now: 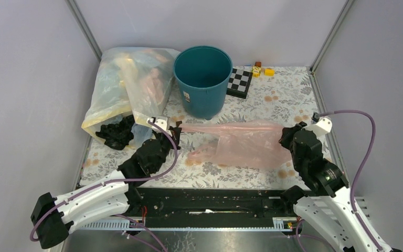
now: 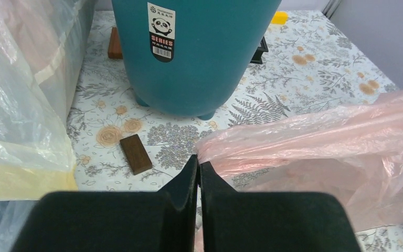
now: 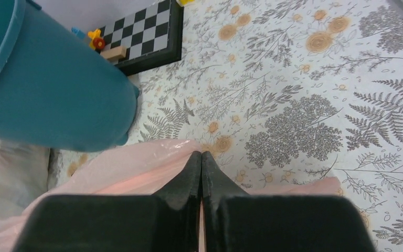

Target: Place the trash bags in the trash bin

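The teal-blue trash bin (image 1: pixel 203 79) stands upright at the back centre, open and empty as far as I see; it also shows in the left wrist view (image 2: pixel 189 52) and the right wrist view (image 3: pixel 42 100). A thin pink trash bag (image 1: pixel 246 142) is stretched between my two grippers in front of the bin. My left gripper (image 1: pixel 177 127) is shut on the bag's left corner (image 2: pixel 294 147). My right gripper (image 1: pixel 285 137) is shut on its right edge (image 3: pixel 136 168). A large clear yellowish bag (image 1: pixel 126 89) full of stuff leans at the back left.
A checkerboard tile (image 1: pixel 240 81) and small coloured blocks (image 1: pixel 262 70) lie behind the bin on the right. A small brown wooden block (image 2: pixel 135 153) lies in front of the bin, another (image 2: pixel 115 43) behind it. Black crumpled material (image 1: pixel 116 134) sits at the big bag's mouth. Grey walls enclose the table.
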